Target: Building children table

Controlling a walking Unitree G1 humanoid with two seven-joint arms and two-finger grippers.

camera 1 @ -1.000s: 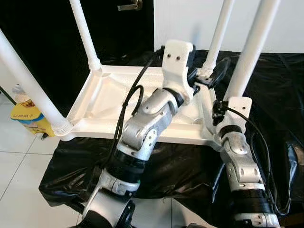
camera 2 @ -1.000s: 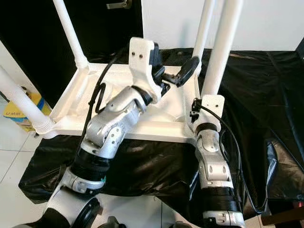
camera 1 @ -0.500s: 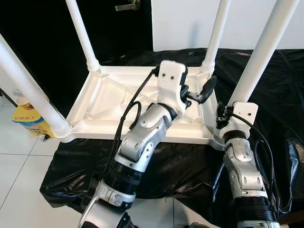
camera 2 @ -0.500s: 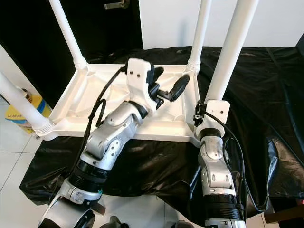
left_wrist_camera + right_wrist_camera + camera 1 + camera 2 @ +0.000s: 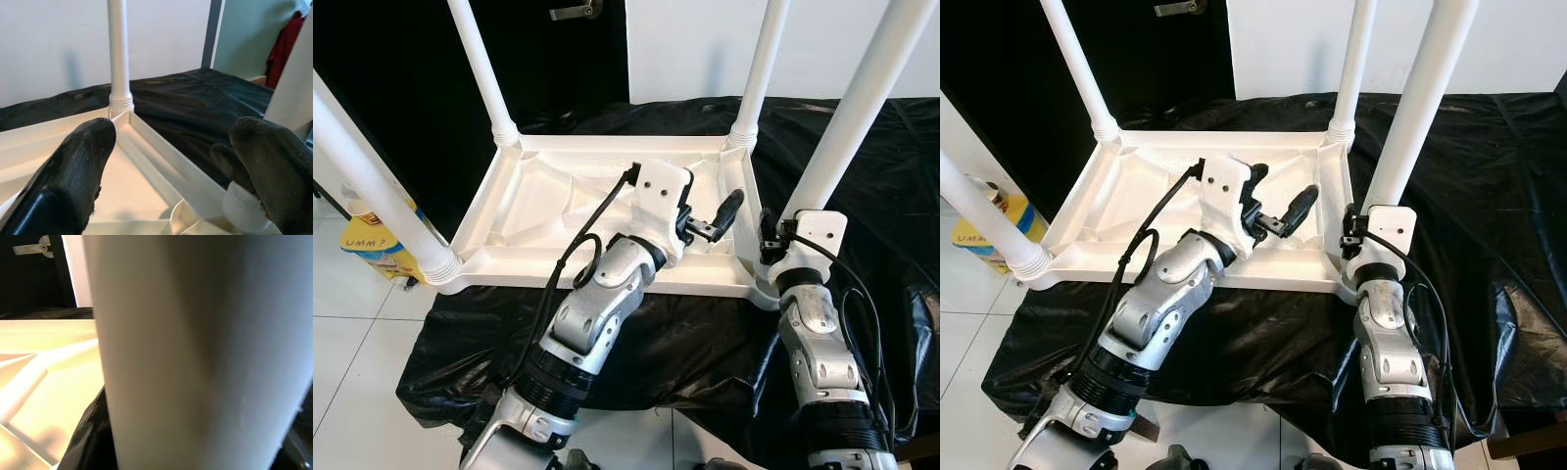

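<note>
A white children's table (image 5: pixel 548 196) lies upside down on a black sheet (image 5: pixel 685 333), its four legs pointing up. My left gripper (image 5: pixel 710 211) hangs open well above the table's underside near its right rim, with nothing between its fingers (image 5: pixel 83 161). The far right leg (image 5: pixel 119 58) stands beyond it in the left wrist view. My right gripper (image 5: pixel 790 217) is at the foot of the near right leg (image 5: pixel 857 108), shut around it. That leg (image 5: pixel 195 347) is pressed close between the black fingers (image 5: pixel 93 435) in the right wrist view.
A yellow container (image 5: pixel 372 245) stands on the white tiled floor at the left, by the near left leg (image 5: pixel 372 186). A dark door with a handle (image 5: pixel 576 12) is behind the table. Something red (image 5: pixel 288 39) hangs at the far right.
My left gripper has drawn back from the far right leg and dropped lower over the table's underside. The right gripper has stayed at the near right leg.
</note>
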